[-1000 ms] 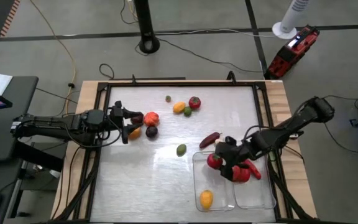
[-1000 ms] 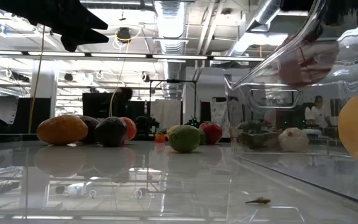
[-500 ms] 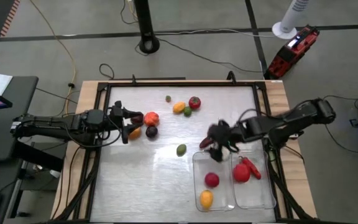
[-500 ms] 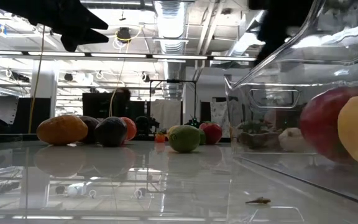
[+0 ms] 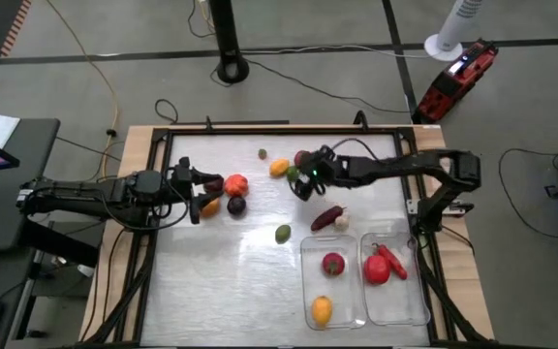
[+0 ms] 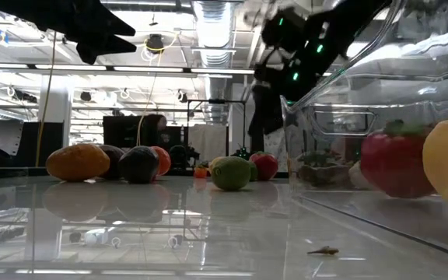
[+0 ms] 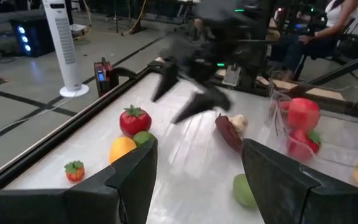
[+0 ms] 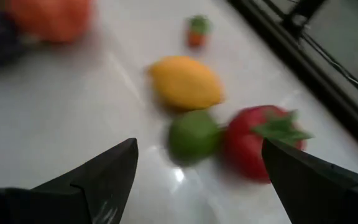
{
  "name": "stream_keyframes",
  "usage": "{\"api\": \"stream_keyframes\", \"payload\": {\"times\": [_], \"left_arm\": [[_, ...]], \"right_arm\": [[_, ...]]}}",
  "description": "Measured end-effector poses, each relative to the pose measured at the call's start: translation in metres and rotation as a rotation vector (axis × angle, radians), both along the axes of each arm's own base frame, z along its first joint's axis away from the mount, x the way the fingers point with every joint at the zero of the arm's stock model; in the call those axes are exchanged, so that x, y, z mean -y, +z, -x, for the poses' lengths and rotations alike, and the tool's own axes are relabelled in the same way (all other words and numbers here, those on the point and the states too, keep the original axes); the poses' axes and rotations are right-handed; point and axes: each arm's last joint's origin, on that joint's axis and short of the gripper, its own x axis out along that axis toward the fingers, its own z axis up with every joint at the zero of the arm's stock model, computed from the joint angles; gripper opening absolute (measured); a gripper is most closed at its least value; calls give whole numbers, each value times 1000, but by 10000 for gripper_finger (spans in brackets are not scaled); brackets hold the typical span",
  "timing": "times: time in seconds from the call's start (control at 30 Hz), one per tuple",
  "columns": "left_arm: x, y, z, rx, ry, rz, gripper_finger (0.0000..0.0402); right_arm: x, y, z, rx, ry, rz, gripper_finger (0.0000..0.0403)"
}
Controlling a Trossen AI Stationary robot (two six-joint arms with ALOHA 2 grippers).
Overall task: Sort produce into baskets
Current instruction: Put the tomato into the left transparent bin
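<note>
- Baskets sit at the near right of the tabletop, about 5 o'clock from its middle: the left basket (image 5: 310, 291) and the right basket (image 5: 417, 296) stand side by side, long walls touching or nearly so, their near ends close to the tabletop's front edge.
- Inside the left basket lie a yellow fruit (image 5: 322, 310) at its near end and a red fruit (image 5: 332, 263) farther in; the right basket holds a red tomato-like piece (image 5: 375, 270) touching a red chili (image 5: 392, 260).
- Just past the left basket's far rim, at its 12 o'clock, a dark red pepper (image 5: 325, 218) lies tilted, with a small white piece (image 5: 342, 221) touching it.
- A green lime (image 5: 282, 234) sits alone near the tabletop's middle, with bare surface all round it and wide open room toward the near left corner.
- The left pincer (image 5: 201, 193) waits high at the 9 o'clock side, fingers apart, just beside a cluster: an orange-red fruit (image 5: 235, 184), a dark purple fruit (image 5: 236, 205) and an orange piece (image 5: 210, 206) partly under the fingers.
- The right pincer (image 5: 303, 183) reaches across to the far centre with its fingers (image 8: 98, 174) spread and nothing between them, above a yellow lemon (image 8: 185, 83), a small green fruit (image 8: 193, 137) and a red tomato (image 8: 257, 141) that lie close together.
- Farthest off, at 12 o'clock, a tiny strawberry-like piece (image 5: 262, 153) lies apart from the rest, near the far frame (image 5: 284, 133) of the tabletop.
</note>
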Motion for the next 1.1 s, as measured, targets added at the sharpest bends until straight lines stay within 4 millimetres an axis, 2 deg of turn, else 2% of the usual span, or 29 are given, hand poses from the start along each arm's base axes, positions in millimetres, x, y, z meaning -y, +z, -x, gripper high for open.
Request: {"api": "stream_keyframes", "payload": {"times": [0.1,0.3,0.43,0.63,0.83,0.97,1.1], "left_arm": [[0,0,0,-7,-2,-4,220],[0,0,0,-12,-4,-22,220],[0,0,0,-15,4,-39,220],[-1,0,0,-18,18,-52,220],[-1,1,0,-11,19,-61,220],[-1,1,0,-12,21,-61,220],[-1,1,0,-13,21,-61,220]], "right_arm": [[18,-9,-3,11,-41,20,368],[37,-30,-6,-8,-99,54,368],[44,-45,-6,-4,-160,132,368],[48,-62,-1,5,-189,118,368],[52,-66,3,7,-187,83,358],[50,-64,3,11,-177,83,327],[41,-55,6,-9,-136,64,304]]}}
